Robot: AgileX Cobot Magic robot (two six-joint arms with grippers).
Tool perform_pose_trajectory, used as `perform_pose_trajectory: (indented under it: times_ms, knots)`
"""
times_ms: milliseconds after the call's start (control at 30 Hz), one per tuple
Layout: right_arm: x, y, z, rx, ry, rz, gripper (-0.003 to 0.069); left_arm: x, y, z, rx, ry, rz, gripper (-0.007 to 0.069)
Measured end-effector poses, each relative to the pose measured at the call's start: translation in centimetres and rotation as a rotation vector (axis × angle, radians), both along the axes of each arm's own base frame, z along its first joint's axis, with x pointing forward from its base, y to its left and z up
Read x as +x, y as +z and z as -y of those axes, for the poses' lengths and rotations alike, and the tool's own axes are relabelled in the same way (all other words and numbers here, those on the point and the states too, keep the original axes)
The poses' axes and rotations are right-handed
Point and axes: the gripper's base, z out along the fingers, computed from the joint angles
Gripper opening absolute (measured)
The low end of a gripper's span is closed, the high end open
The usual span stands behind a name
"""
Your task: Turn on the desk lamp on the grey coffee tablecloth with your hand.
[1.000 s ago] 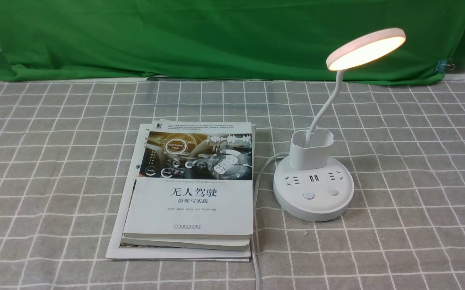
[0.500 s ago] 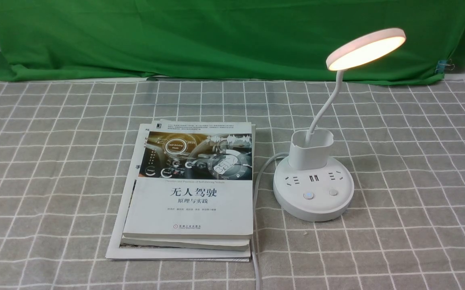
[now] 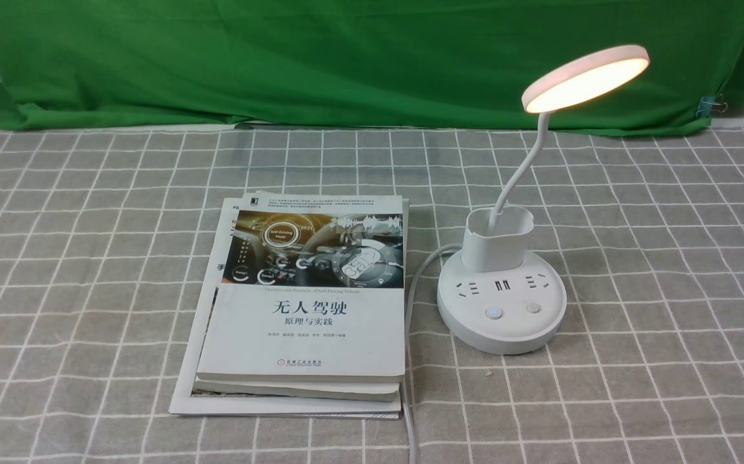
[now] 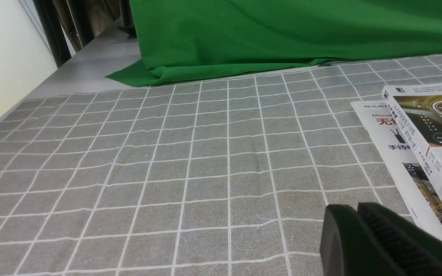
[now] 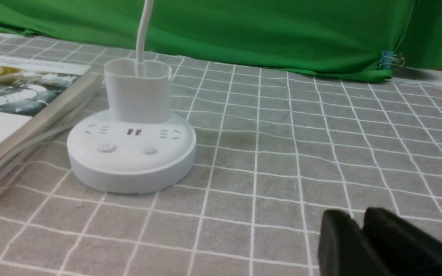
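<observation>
The white desk lamp [image 3: 502, 303] stands on the grey coffee tablecloth [image 3: 655, 258], right of centre. Its disc head [image 3: 585, 77] glows warm white. The round base carries sockets and two buttons [image 3: 492, 314]. The base also shows in the right wrist view [image 5: 131, 153]. My right gripper [image 5: 357, 218] is part open and empty, low over the cloth, well back from the base. My left gripper [image 4: 355, 209] is shut and empty over the cloth beside the books. Neither hand shows in the front view.
A stack of books [image 3: 307, 303] lies left of the lamp, also in the left wrist view [image 4: 428, 134]. The lamp's white cord [image 3: 411, 303] runs between books and base toward the front edge. A green backdrop [image 3: 346, 58] hangs behind.
</observation>
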Motion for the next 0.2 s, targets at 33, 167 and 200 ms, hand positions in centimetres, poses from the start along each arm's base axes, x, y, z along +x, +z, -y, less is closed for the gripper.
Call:
perform_pose_trajectory:
  times_ms: [33, 167, 200]
  knots:
    - [0.00, 0.00, 0.00, 0.000, 0.000, 0.000, 0.0141, 0.00, 0.00, 0.00, 0.000, 0.000, 0.000, 0.0019]
    - [0.00, 0.00, 0.00, 0.000, 0.000, 0.000, 0.0145, 0.00, 0.00, 0.00, 0.000, 0.000, 0.000, 0.0019]
    - [0.00, 0.00, 0.00, 0.000, 0.000, 0.000, 0.0149, 0.00, 0.00, 0.00, 0.000, 0.000, 0.000, 0.0019]
